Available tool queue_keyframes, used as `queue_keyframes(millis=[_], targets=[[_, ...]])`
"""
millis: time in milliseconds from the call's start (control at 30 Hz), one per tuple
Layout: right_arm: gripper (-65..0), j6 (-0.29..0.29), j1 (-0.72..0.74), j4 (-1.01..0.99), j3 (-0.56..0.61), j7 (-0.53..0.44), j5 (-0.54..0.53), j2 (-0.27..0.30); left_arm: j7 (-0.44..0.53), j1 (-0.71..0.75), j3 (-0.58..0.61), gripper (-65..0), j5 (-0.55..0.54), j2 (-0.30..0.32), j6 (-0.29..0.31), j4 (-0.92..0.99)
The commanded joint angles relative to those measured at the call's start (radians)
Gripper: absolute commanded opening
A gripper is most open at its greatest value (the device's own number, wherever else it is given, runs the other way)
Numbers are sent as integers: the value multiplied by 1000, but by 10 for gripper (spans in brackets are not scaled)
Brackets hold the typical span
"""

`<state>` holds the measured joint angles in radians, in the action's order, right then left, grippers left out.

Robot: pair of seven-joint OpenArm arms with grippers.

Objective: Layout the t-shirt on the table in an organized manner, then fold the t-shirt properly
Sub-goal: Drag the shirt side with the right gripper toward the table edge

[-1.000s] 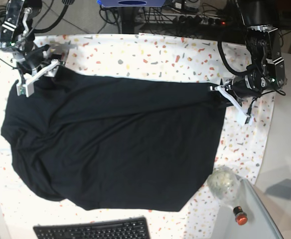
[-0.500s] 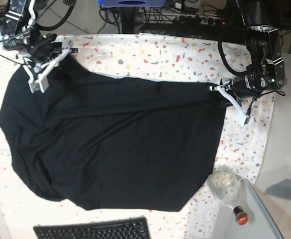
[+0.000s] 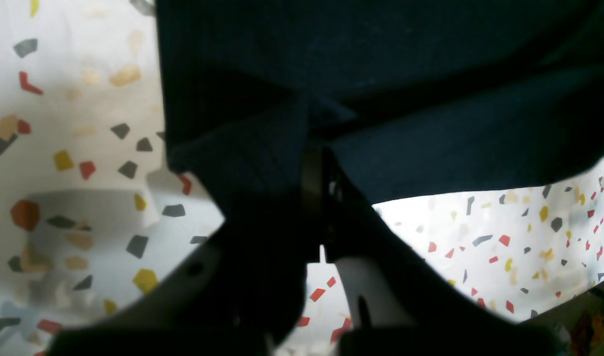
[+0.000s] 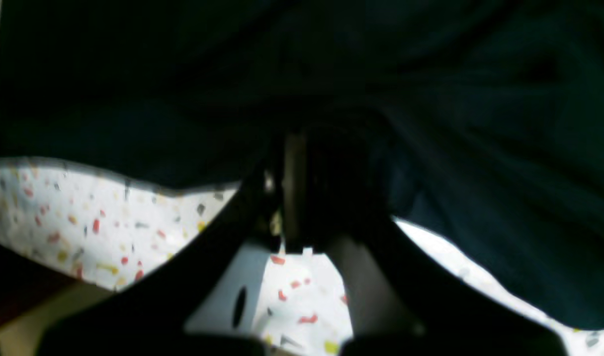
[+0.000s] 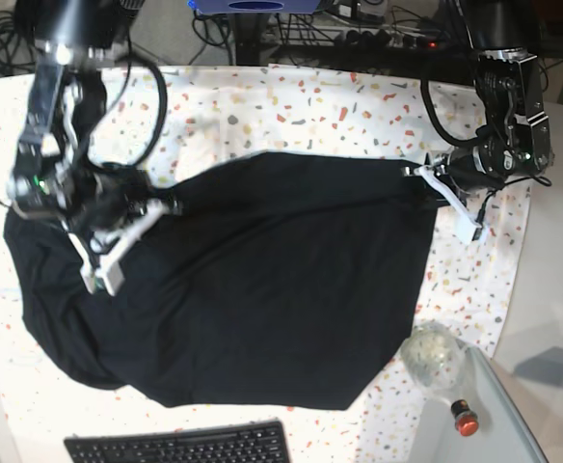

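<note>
The black t-shirt (image 5: 281, 289) lies spread over most of the speckled table (image 5: 291, 106). In the base view my right gripper (image 5: 164, 206) is over the shirt's left part, shut on a pinch of fabric. The right wrist view shows its jaws (image 4: 302, 168) closed with dark cloth (image 4: 183, 74) bunched between them. My left gripper (image 5: 423, 176) is at the shirt's far right corner, shut on the hem. Up close in the left wrist view, this gripper (image 3: 316, 168) clamps the shirt's edge (image 3: 430, 74) just above the table (image 3: 74, 148).
A black keyboard (image 5: 180, 446) lies at the near edge. A clear round bottle (image 5: 434, 355) with a red cap (image 5: 466, 421) rests at the near right beside a plain grey side surface (image 5: 551, 289). Cables run along the back.
My right gripper closed on the shirt's far left corner and carried it toward the near side and inward, pulling that edge in off the table's far left. The left arm has stayed still.
</note>
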<state>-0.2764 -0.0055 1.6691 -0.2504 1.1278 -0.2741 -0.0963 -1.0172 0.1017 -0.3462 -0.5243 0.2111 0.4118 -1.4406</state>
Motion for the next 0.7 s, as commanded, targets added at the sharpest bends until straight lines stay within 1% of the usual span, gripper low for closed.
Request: queue_keyframes(millis=[0, 100, 167, 233, 267, 300, 333, 367, 400, 467, 533, 600, 667], targets=[[-650, -1, 25, -33, 1, -13, -6, 2, 13, -12, -4, -650, -15, 11, 3, -15], [-650, -1, 97, -177, 6, -22, -7, 8, 13, -10, -4, -650, -13, 12, 3, -15], [-650, -1, 138, -246, 12, -73, -6, 13, 13, -10, -4, -650, -13, 12, 3, -15], [-461, -1, 161, -275, 58, -145, -6, 50, 13, -10, -4, -650, -13, 12, 3, -15], [-372, -1, 164, -272, 104, -180, -6, 74, 13, -10, -4, -650, -13, 12, 3, -15], [-297, -1, 164, -260, 144, -203, -7, 97, 13, -10, -4, -650, -13, 12, 3, -15], [-260, -1, 161, -231, 173, -213, -9, 122, 13, -10, -4, -650, -10, 12, 3, -15], [-246, -1, 152, -177, 184, -211, -9, 145, 13, -10, -4, -650, 6, 12, 3, -15], [-249, -1, 124, -125, 176, -211, -11, 155, 13, -10, -4, -650, 31, 12, 3, -15], [-269, -1, 54, 6, 125, -226, -7, 157, 13, -12, -4, -650, 80, 7, 3, -15], [-290, -1, -23, 124, 49, -242, -6, 154, 13, -13, -4, -650, 111, 4, 3, -16], [-308, -1, -106, 204, -56, -259, -11, 128, 13, -13, -7, -650, 114, 4, 3, -19], [-321, -1, -173, 234, -198, -268, -14, 63, 13, -13, -12, -650, 114, 6, 3, -19]])
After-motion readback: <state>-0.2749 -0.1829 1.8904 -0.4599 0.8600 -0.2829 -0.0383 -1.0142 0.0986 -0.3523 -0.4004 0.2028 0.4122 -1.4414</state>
